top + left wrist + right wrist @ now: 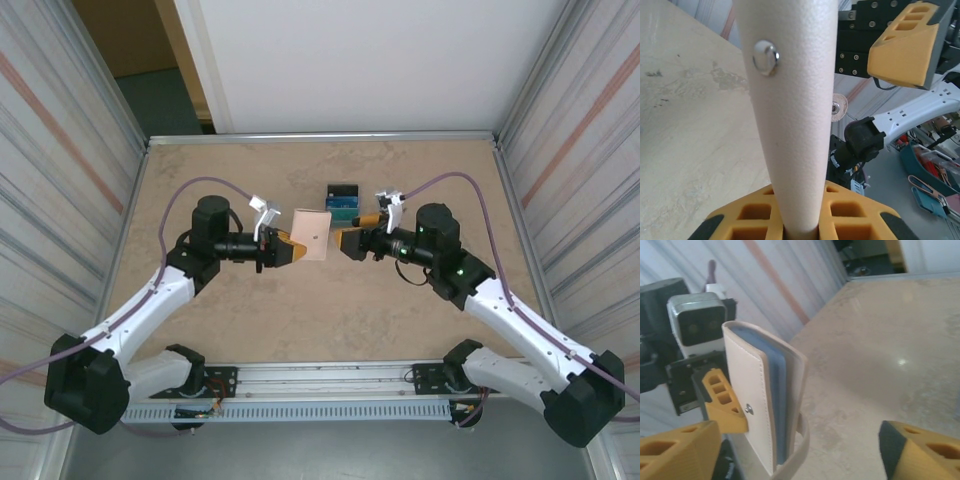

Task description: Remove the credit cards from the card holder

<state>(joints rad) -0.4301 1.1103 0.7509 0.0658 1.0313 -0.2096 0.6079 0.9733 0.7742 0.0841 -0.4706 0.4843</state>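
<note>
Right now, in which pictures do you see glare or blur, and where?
Left wrist view: the card holder is sharp, its metal snap glints, the background is soft. Right wrist view: one small glare spot on the table, card holder sharp. Top view: even light, nothing blurred.

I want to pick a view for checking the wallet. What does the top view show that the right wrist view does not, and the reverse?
Top, not wrist: the card pile lying beyond the wallet. Wrist, not top: the blue inside between the wallet's leaves. Both: the wallet clamped in the left gripper, with the open right gripper facing it.
</note>
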